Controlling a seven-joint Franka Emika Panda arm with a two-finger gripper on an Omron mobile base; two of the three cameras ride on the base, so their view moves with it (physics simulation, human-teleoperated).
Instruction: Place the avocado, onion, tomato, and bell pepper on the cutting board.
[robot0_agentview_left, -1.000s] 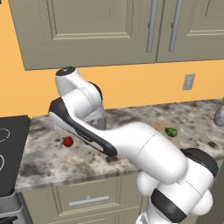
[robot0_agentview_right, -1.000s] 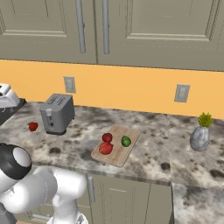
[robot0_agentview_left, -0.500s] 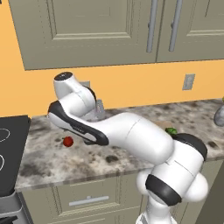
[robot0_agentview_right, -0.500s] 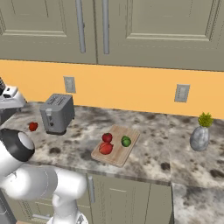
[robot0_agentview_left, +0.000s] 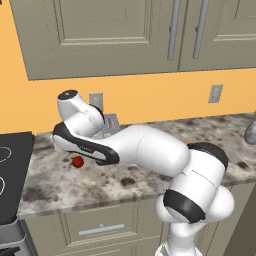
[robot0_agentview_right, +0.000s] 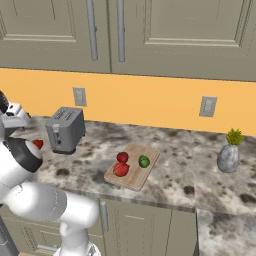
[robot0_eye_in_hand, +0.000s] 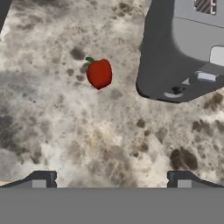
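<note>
The bell pepper (robot0_eye_in_hand: 99, 73) is seen on the worktop (robot0_eye_in_hand: 87, 131) just beside the toaster (robot0_eye_in_hand: 183, 48), well apart from the cutting board (robot0_agentview_right: 133, 166). The gripper (robot0_eye_in_hand: 111, 179) is spread wide above, empty.

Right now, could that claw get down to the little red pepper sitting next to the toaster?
Probably yes. The claw is open and looks down on the red pepper, which lies alone on bare counter. The toaster stands apart to one side, seemingly leaving room.

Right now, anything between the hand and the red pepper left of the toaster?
No. In the hand view the bell pepper lies on bare counter ahead of the open hand; the toaster sits off to one side, apart from it.
</note>
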